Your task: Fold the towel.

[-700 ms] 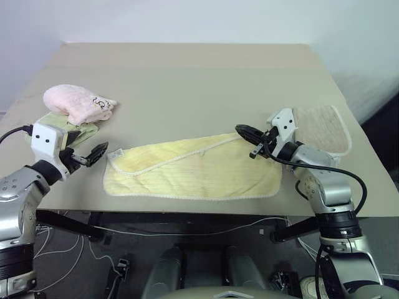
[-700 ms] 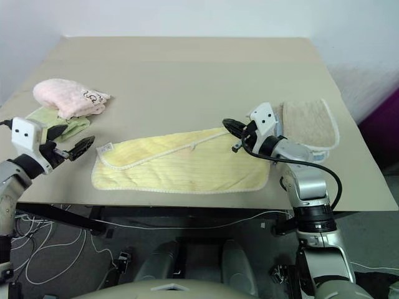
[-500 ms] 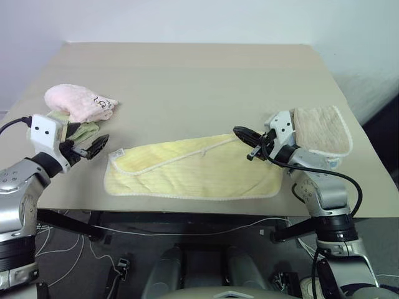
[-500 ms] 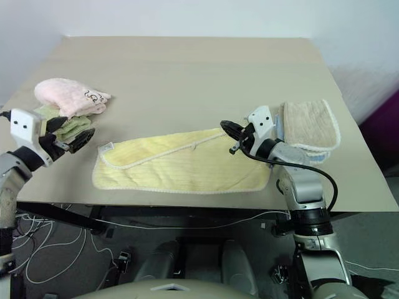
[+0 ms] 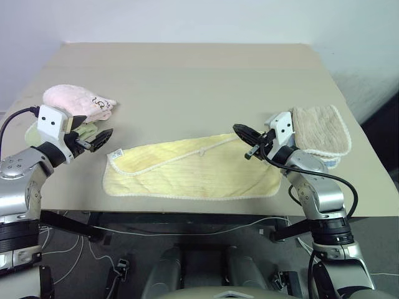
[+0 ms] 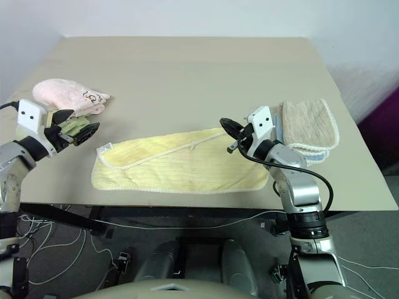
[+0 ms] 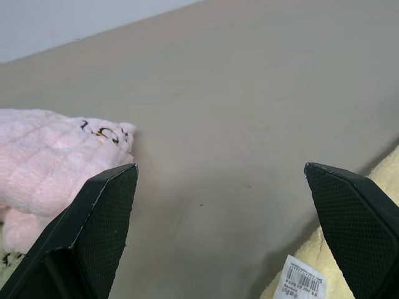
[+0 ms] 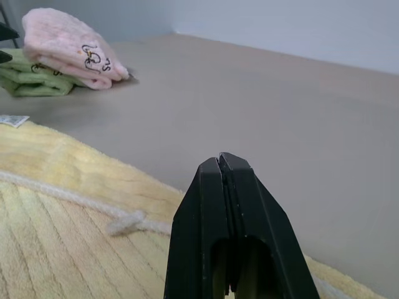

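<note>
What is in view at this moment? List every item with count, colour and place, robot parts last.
towel: one, pale yellow, folded lengthwise near the table's front edge, between the arms.
label: one, white with barcode, at the yellow towel's left corner.
pink towel: one, fluffy, folded, left side of the table, on top of the green cloth.
green cloth: one, folded, under the pink towel.
beige towel: one, tan with white edging, folded, right side.
table: one, beige.
left end effector: fingers wide open, beside the yellow towel's left corner.
right end effector: shut, empty, above the yellow towel's right upper corner.
</note>
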Robot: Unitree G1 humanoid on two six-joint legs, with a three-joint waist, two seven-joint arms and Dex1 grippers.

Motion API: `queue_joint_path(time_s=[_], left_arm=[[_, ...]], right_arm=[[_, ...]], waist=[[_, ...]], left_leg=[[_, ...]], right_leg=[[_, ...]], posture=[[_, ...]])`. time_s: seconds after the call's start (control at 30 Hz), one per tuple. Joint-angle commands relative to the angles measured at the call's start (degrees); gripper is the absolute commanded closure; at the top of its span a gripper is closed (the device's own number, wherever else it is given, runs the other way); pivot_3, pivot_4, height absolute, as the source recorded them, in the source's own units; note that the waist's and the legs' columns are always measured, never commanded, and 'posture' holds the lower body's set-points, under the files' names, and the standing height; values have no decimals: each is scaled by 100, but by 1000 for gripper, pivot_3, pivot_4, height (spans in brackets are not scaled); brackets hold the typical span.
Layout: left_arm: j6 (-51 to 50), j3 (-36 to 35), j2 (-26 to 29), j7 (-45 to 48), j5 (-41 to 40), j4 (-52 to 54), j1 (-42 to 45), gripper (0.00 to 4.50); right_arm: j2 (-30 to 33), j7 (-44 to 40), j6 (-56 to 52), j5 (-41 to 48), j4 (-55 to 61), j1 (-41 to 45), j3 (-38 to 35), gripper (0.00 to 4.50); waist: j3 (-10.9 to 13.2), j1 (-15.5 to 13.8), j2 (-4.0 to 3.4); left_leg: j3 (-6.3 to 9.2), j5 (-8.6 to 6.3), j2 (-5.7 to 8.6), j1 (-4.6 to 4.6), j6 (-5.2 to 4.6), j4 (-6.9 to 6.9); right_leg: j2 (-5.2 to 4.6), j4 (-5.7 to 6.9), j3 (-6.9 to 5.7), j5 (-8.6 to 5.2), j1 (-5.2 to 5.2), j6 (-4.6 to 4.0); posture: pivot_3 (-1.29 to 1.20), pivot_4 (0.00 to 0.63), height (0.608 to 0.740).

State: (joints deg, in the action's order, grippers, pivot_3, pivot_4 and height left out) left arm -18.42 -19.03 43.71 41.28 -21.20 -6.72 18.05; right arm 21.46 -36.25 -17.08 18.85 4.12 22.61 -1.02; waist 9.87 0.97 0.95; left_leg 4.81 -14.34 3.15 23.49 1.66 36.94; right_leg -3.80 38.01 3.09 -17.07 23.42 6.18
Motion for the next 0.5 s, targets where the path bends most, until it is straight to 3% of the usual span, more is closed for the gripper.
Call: queue_joint_path(time_s=[0.03,0.37,0.5], left_arm=[[117,-73,19,-6,11,111,-1,16],[50,-106,-23,-21,-26,423,-306,16],[282,90,342,687,55,390,-526,16]], right_arm=[[-21,28,155,0,21,173,-82,4500],[181,-166,195,-95,-116,268,-36,4500],[203,-208,153,-71,-115,272,-25,4500]], waist=[[0,0,0],[0,0,0],[0,15,-1]], left_leg=[[0,0,0,0,0,0],[0,0,0,0,0,0],[0,0,-1,0,0,-2]], right_leg=[[0,0,0,0,0,0],[0,0,0,0,-1,0],[0,0,1,0,1,0]], posture=[[0,150,740],[0,150,740],[0,150,740]])
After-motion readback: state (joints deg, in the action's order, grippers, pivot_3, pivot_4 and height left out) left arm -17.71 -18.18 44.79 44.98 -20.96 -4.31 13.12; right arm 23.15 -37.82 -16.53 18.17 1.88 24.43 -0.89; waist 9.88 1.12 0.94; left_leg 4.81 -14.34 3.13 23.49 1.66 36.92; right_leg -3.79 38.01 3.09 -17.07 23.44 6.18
